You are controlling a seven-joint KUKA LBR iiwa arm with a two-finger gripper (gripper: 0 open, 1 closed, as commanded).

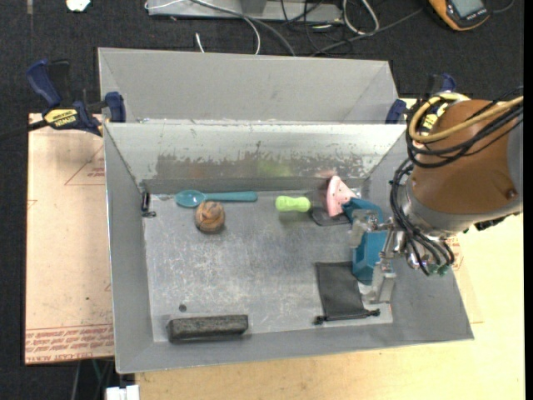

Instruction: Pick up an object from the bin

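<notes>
one gripper [376, 297] hangs low at the front right of the grey metal bin [258, 273], on the end of one arm [466, 169] that reaches in from the right under an orange cover with dark cables looped about it. the gripper's blue-green body stands over the right edge of one dark flat square pad [340, 290], which lies on the bin floor near the front right corner; its metal tip comes down at that edge of the pad, and whether it touches the pad cannot be told. whether the gripper is parted or closed cannot be told either, and nothing can be made out in its grasp. six loose things can be counted in the bin, one of each kind and no heap. besides the pad, there is one teal spoon [218, 197] lying along the back wall towards the left, its bowl to the left. one brown round ball [210, 216] sits just in front of the spoon. one lime green stubby piece [293, 204] lies to the right of the spoon's handle. one pink piece [337, 195] lies further right along the back wall, near the gripper's upper body. one dark grey long block [208, 327] lies at the front left, well apart from the rest.
</notes>
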